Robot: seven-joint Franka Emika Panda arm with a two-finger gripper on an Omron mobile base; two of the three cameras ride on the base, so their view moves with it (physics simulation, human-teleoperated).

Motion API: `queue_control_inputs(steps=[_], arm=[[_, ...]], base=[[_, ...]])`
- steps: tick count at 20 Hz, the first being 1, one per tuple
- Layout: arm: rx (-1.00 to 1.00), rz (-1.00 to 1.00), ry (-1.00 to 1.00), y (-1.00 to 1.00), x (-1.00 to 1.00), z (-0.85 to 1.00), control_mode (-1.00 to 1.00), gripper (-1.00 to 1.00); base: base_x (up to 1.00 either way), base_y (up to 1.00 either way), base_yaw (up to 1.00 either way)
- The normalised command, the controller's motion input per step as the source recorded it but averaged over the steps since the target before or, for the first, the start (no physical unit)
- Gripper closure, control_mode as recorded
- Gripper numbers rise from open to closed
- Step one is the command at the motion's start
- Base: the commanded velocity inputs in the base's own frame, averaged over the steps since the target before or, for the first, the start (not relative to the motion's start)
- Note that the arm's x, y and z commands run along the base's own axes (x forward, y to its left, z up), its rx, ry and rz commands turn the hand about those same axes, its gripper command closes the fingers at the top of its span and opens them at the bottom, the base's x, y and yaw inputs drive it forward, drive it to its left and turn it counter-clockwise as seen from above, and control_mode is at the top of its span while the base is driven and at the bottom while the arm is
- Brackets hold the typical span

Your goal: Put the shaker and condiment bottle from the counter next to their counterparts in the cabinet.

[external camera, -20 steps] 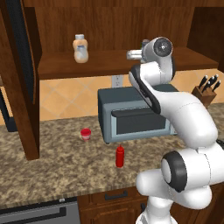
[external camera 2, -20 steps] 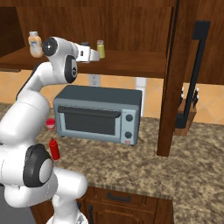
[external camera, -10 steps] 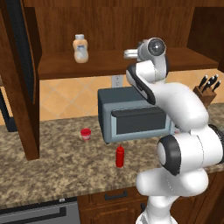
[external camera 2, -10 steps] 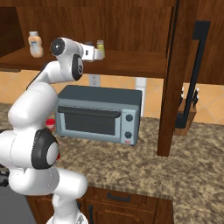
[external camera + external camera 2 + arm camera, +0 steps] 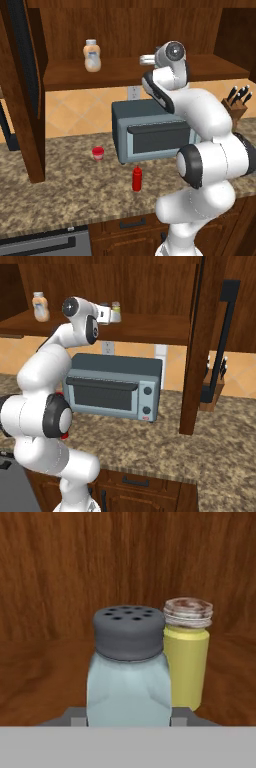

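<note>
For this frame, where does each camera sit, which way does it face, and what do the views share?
Left base view: behind the arm's left, facing the counter and cabinet; the arm rises at lower right.
Right base view: behind the arm's right, facing the same counter and cabinet; the arm rises at lower left.
Hand view: on the hand, looking along the gripper at the shaker in front of it, beside the yellow shaker.
Both base views share the toaster oven and orange bottle.
</note>
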Motion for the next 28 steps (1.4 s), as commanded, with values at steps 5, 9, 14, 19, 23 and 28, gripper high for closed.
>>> queue_control_inputs(steps=[5, 9, 14, 19, 23, 28], arm=[[0.03, 0.0, 0.0, 0.03, -0.39, 0.02, -1.0, -1.0], [0.04, -0.03, 0.0, 0.11, -0.7, 0.23, -1.0, -1.0], [0.03, -0.02, 0.0, 0.11, -0.67, 0.21, -1.0, -1.0], [0.01, 0.0, 0.0, 0.06, -0.64, 0.15, -1.0, -1.0], [0.02, 0.0, -0.02, 0.03, -0.67, 0.07, -1.0, -1.0], [0.0, 0.0, -0.03, 0.17, -0.75, 0.07, -1.0, -1.0]], base=[[0.0, 0.0, 0.0], [0.0, 0.0, 0.0], [0.0, 0.0, 0.0], [0.0, 0.0, 0.0], [0.0, 0.0, 0.0], [0.0, 0.0, 0.0]])
